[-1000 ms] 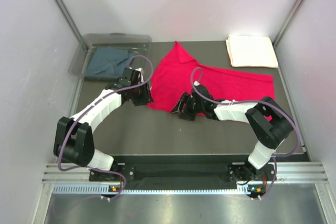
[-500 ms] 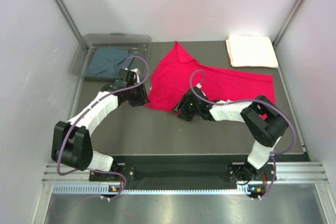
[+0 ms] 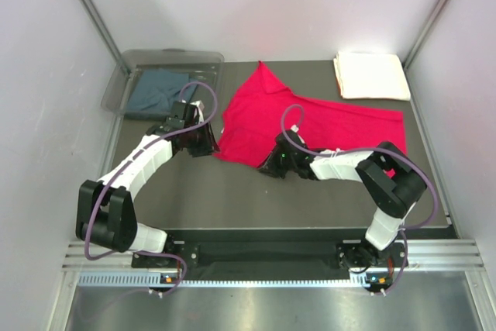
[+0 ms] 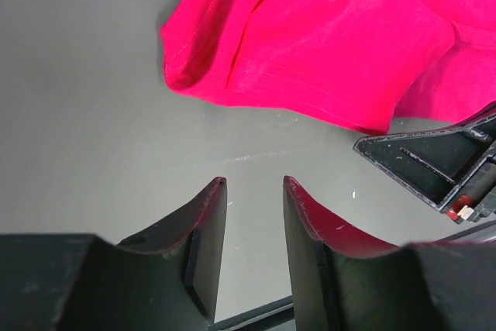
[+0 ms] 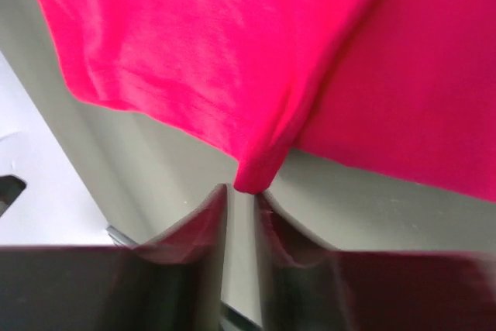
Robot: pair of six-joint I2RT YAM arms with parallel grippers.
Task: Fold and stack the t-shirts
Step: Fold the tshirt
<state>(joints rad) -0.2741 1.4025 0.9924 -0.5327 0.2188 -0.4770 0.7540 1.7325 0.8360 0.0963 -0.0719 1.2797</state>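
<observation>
The red t-shirt (image 3: 310, 118) lies spread and rumpled on the dark table, with a point toward the back. My left gripper (image 3: 208, 139) hovers low by its left front corner (image 4: 194, 67); in the left wrist view its jaws (image 4: 254, 182) stand open over bare table, holding nothing. My right gripper (image 3: 269, 165) is at the shirt's front edge. In the right wrist view its jaws (image 5: 242, 190) are drawn to a narrow gap, and a folded tip of red cloth (image 5: 252, 180) touches the fingertips. The cream-white t-shirt (image 3: 370, 75) lies folded at the back right. The blue-grey t-shirt (image 3: 159, 91) sits in the bin.
A clear plastic bin (image 3: 124, 75) stands at the back left corner. White walls close in both sides and the back. The right arm's black gripper body (image 4: 434, 164) shows at the right edge of the left wrist view.
The right gripper stayed at the shirt's front edge and its jaws narrowed onto the cloth tip. The left gripper shifted slightly left and back, off the shirt's corner.
</observation>
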